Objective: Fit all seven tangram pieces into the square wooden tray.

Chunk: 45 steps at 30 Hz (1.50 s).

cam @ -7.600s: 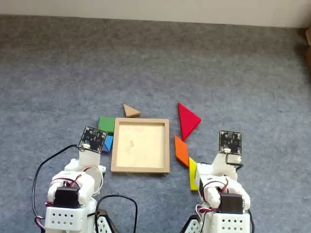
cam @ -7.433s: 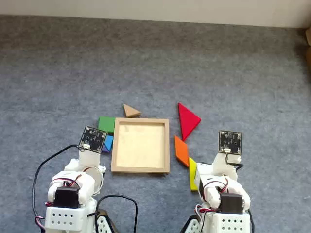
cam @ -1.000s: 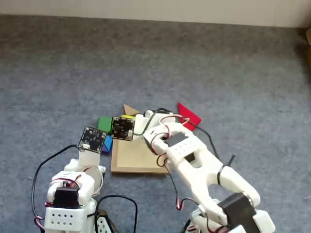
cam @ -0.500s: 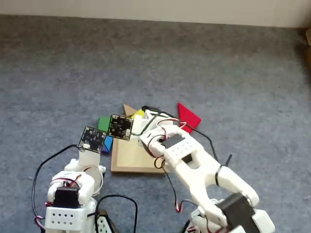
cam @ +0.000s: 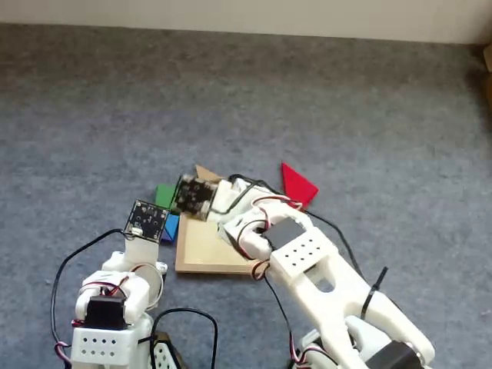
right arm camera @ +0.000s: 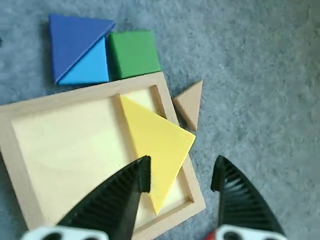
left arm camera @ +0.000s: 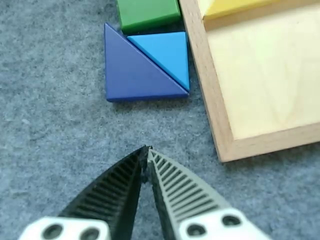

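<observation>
Grey carpet-like fabric covers the surface (cam: 369, 100). By the high view's clock, the square wooden tray (cam: 201, 250) holds the yellow triangle (right arm camera: 152, 137) at its 12 o'clock side. The triangle's long edge runs roughly along the 9-to-3 line, and its square corner points to 12 o'clock and overlaps the rim. The right gripper (right arm camera: 181, 165) hangs above it, spread wide and holding nothing. The left gripper (left arm camera: 146, 152), closed and empty, sits over bare fabric near the tray's 8 o'clock corner. From the tray, the tan triangle (right arm camera: 191, 102) lies at 12 o'clock and the green square (right arm camera: 134, 54) at 11. The dark blue triangle (right arm camera: 72, 35) and light blue triangle (right arm camera: 90, 65) touch at 9, and the red triangle (cam: 296, 184) is at 2.
</observation>
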Motion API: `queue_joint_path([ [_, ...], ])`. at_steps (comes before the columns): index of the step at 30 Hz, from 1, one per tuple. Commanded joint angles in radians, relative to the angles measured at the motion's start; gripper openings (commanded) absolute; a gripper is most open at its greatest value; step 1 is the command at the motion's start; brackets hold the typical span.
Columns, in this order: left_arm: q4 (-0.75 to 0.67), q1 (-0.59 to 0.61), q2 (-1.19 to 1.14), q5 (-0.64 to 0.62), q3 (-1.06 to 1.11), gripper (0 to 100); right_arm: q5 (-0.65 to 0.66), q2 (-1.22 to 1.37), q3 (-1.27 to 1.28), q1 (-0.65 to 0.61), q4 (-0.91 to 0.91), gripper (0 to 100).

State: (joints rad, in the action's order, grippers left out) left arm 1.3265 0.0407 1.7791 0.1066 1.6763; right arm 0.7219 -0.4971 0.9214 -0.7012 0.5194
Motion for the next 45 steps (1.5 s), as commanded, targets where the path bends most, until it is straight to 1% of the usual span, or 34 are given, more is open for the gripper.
queue_joint_path([
  [1,0.002,-0.008,0.039,0.005,0.019,0,-0.078,0.045,-0.045,0.033,0.005,23.4],
  [4,0.002,-0.008,0.039,0.005,0.019,0,-0.158,0.147,-0.119,0.035,0.005,23.3],
  [6,0.002,-0.008,0.039,0.005,0.019,0,-0.221,0.225,-0.193,0.044,0.004,19.4],
  [8,0.002,-0.008,0.039,0.005,0.019,0,-0.262,0.305,-0.268,0.051,0.004,13.2],
  [10,0.002,-0.008,0.039,0.005,0.019,0,-0.269,0.375,-0.332,0.051,0.004,8.2],
  [12,0.002,-0.008,0.039,0.005,0.019,0,-0.27,0.433,-0.381,0.051,0.004,5.8],
  [16,0.002,-0.008,0.039,0.005,0.019,0,-0.27,0.51,-0.404,0.053,0.008,5.2],
  [19,0.002,-0.008,0.039,0.005,0.019,0,-0.267,0.53,-0.374,0.056,0.065,5.2],
  [25,0.002,-0.008,0.039,0.005,0.019,0,-0.267,0.475,-0.317,0.054,0.237,5.2],
  [29,0.002,-0.008,0.039,0.005,0.019,0,-0.267,0.394,-0.262,0.033,0.283,5.2],
  [35,0.002,-0.008,0.039,0.005,0.019,0,-0.265,0.251,-0.142,-0.061,0.285,5.1],
  [37,0.002,-0.008,0.039,0.005,0.019,0,-0.265,0.203,-0.133,-0.058,0.283,5.1],
  [41,0.002,-0.008,0.039,0.005,0.019,0,-0.265,0.157,-0.136,-0.007,0.263,5.1],
  [45,0.002,-0.008,0.039,0.005,0.019,0,-0.265,0.163,-0.128,0.012,0.107,5.1],
])
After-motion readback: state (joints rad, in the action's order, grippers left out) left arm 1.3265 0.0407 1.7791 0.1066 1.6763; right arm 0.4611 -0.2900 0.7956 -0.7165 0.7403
